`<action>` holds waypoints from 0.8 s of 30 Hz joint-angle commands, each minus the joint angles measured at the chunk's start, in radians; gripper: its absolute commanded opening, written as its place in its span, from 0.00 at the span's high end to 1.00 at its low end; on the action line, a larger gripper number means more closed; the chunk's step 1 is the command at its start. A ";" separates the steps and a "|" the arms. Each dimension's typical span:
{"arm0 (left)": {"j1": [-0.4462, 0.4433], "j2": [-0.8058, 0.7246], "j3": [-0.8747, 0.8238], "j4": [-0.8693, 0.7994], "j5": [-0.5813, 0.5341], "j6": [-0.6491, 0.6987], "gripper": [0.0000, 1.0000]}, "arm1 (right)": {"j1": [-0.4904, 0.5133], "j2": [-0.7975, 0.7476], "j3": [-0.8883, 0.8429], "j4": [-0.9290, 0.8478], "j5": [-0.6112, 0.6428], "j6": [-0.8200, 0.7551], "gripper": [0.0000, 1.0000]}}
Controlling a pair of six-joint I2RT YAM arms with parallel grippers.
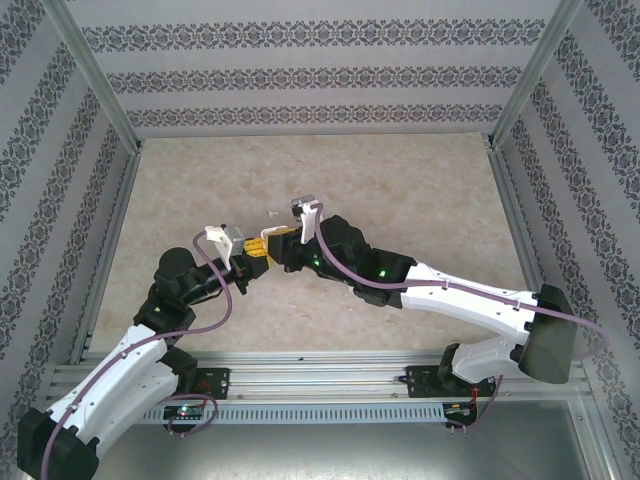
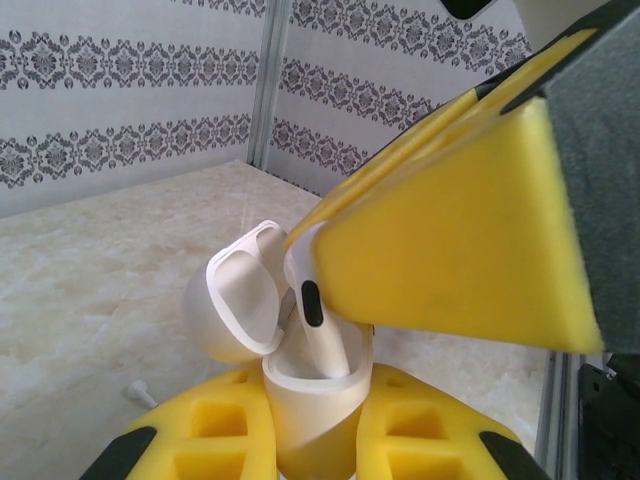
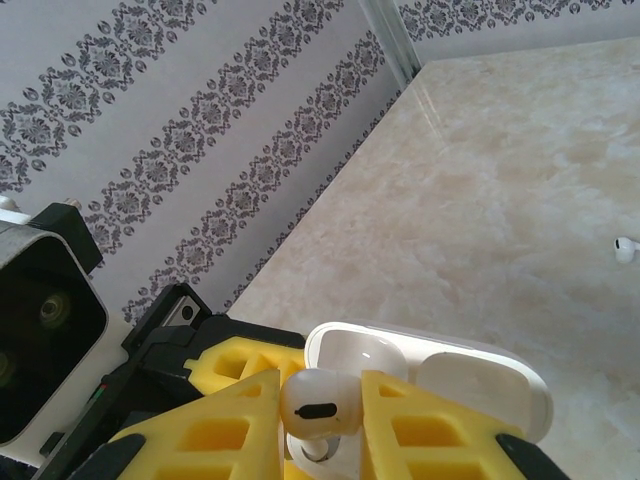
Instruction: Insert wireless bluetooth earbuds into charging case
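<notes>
The left gripper (image 2: 315, 440) clamps the open case (image 2: 235, 300). The right gripper (image 3: 320, 425) clamps an earbud (image 3: 318, 400), stem inside the case. A second earbud (image 3: 625, 247) lies on the worktop (image 3: 500, 200).

- Top external: high behind the arm bases (image 1: 205, 383), looking down and forward. Whole table (image 1: 400, 180) in frame, far off.
- Left wrist: very close, facing the open charging case (image 2: 312, 405) and earbud (image 2: 318, 320), walls (image 2: 100, 100) beyond.
- Right wrist: very close, from the opposite side. Shares that case and earbud.
</notes>
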 commanded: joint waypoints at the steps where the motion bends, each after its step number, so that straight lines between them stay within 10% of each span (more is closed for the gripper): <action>1: -0.003 -0.018 0.021 0.174 -0.049 -0.024 1.00 | 0.004 -0.018 -0.037 -0.065 -0.010 0.026 0.78; 24: -0.003 -0.022 0.014 0.196 -0.059 -0.032 1.00 | 0.014 -0.004 -0.048 -0.020 0.008 0.013 0.86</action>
